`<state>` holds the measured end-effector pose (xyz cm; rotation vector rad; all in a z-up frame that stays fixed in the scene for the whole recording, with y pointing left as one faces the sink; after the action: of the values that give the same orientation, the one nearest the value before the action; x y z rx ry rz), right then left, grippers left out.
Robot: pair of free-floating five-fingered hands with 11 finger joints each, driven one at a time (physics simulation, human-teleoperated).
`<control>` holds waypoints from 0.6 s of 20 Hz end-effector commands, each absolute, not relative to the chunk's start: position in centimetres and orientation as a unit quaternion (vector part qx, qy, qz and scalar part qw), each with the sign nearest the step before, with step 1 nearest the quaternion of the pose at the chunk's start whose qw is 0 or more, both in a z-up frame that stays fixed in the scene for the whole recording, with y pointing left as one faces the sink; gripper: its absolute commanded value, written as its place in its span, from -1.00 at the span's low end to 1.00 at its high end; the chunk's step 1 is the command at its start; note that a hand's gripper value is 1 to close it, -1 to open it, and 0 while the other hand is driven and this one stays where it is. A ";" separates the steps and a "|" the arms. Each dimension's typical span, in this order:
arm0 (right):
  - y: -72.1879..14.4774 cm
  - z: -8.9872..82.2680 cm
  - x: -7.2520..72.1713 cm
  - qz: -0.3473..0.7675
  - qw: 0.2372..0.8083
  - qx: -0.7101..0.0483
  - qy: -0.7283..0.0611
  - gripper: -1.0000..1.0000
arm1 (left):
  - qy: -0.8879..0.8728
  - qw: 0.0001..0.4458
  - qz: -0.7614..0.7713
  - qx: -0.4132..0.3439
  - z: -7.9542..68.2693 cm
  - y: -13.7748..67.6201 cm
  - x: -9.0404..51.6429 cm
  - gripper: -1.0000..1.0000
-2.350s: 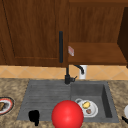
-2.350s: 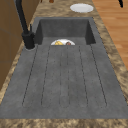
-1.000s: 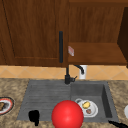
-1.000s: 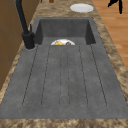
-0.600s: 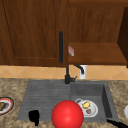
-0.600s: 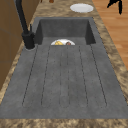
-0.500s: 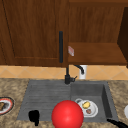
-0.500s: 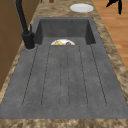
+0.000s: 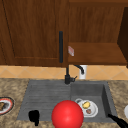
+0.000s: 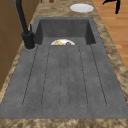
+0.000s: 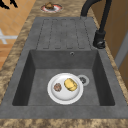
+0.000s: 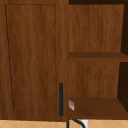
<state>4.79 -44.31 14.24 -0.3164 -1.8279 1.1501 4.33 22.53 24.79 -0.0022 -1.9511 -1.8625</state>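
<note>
Status, as I read it: nothing is picked up or moved yet. The dark grey stone sink [image 9: 45,100] has a bare drainboard. The glossy red ball [image 9: 67,114] sits low at the front edge of the front view, between the two hands and touching neither. The round white plate [image 11: 61,96] lies flat in the basin beside the drain, carrying a yellow lump of food [image 11: 70,84] and a smaller brown piece [image 11: 57,87], both untouched. The right hand [image 9: 119,121] floats off the sink's front right corner with its fingers stretched loose, grasping nothing. The left side view puts it over the floor, near a plain white dish [image 10: 81,8] on the counter. The left hand [image 9: 34,116] hovers at the drainboard's front edge, apart from the ball. It reads as a dark blob, so I can't tell whether it's clenched or released. Hard to make out: how far forward the ball is, and whether it rests on anything. The red-rimmed plate with brown food [image 9: 11,103] is cut by the frame's left edge. The right hand is clipped at the frame's bottom corner. The small pinkish item [image 9: 71,50] on the wooden shelf is too small to identify.
</note>
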 end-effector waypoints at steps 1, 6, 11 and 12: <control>-44.0 14.5 5.0 0.438 0.477 -0.183 -0.739 -1.00 | -0.706 0.220 -0.674 -0.001 24.8 22.5 4.3 0.00; -43.5 15.0 5.4 0.410 0.485 -0.238 -0.734 -1.00 | -0.706 0.220 -0.674 -0.001 24.8 22.5 4.3 0.00; -43.0 15.5 5.8 0.379 0.495 -0.289 -0.727 -1.00 | -0.706 0.220 -0.674 -0.001 24.8 22.5 4.3 0.00; -42.9 15.6 5.9 0.373 0.496 -0.299 -0.725 -1.00 | -0.706 0.220 -0.674 -0.001 24.8 22.5 4.3 0.00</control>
<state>5.68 -43.23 15.23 -0.6185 -1.7814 0.9681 4.33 22.53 24.79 -0.0022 -1.9511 -1.8625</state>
